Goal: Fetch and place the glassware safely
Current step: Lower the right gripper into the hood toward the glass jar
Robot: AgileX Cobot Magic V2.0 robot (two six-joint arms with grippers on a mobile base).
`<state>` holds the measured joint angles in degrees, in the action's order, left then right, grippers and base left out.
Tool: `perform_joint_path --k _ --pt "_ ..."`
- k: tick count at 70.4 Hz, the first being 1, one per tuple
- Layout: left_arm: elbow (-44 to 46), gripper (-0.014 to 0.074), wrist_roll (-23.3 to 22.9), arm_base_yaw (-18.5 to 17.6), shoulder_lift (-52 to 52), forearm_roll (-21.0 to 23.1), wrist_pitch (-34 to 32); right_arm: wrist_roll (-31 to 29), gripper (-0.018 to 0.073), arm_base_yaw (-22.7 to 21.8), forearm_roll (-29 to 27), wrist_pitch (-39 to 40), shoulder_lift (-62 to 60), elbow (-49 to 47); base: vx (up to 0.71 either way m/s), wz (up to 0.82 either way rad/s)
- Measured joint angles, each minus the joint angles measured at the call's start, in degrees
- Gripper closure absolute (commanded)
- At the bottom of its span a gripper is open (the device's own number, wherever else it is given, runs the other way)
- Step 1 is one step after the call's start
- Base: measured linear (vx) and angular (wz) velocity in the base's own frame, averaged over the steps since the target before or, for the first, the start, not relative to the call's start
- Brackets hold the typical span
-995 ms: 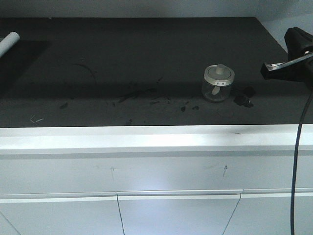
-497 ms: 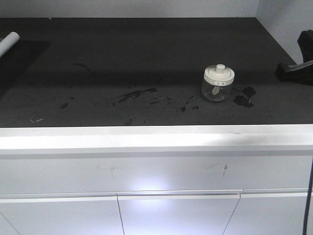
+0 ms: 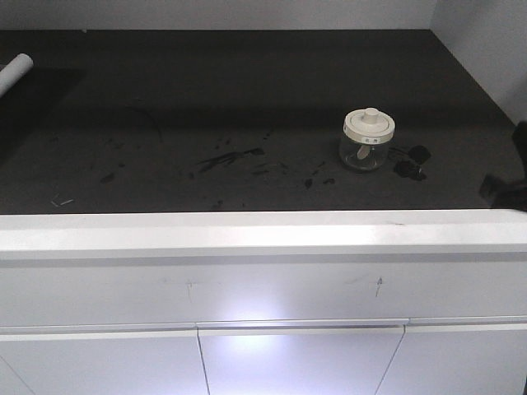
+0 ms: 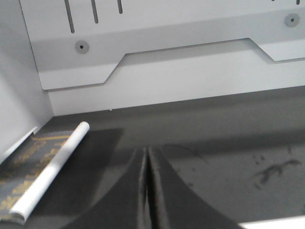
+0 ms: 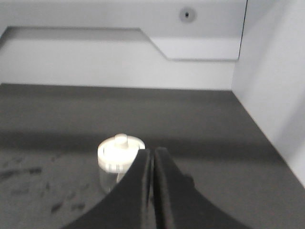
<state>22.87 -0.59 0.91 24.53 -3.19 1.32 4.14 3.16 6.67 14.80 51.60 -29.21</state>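
Dark, stained desk (image 3: 247, 74) carries the glass jar (image 3: 368, 141) toward its right edge, nearer the front. Likely light, rigid, slick and breakable; best gripped around the glass body (image 3: 362, 156) beneath the cream lid (image 3: 369, 124), not the knob (image 3: 372, 112). Both the left pincer (image 4: 147, 186) and right pincer (image 5: 152, 186) are pressed together.

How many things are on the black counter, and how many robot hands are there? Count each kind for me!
glass jar with a white lid: 1
white tube: 1
robot hands: 2, the left hand and the right hand, both closed
Total: 4
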Motion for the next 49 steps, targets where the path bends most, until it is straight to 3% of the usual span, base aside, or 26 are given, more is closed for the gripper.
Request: perform_joint_path --k 23,41,49 --pt "-8.9 0.0603 0.0 0.0 -13.1 1.3 9.3 0.1 0.056 0.0 0.0 1.1 -0.6 5.5 0.0 0.0" --pt "-9.7 0.0603 0.0 0.0 -14.0 1.3 10.1 0.1 0.0556 0.0 -0.1 2.1 -0.7 5.6 0.0 0.0" --pt "-9.7 0.0603 0.0 0.0 -14.0 1.3 10.1 0.1 0.051 0.0 -0.1 2.1 -0.7 5.6 0.0 0.0"
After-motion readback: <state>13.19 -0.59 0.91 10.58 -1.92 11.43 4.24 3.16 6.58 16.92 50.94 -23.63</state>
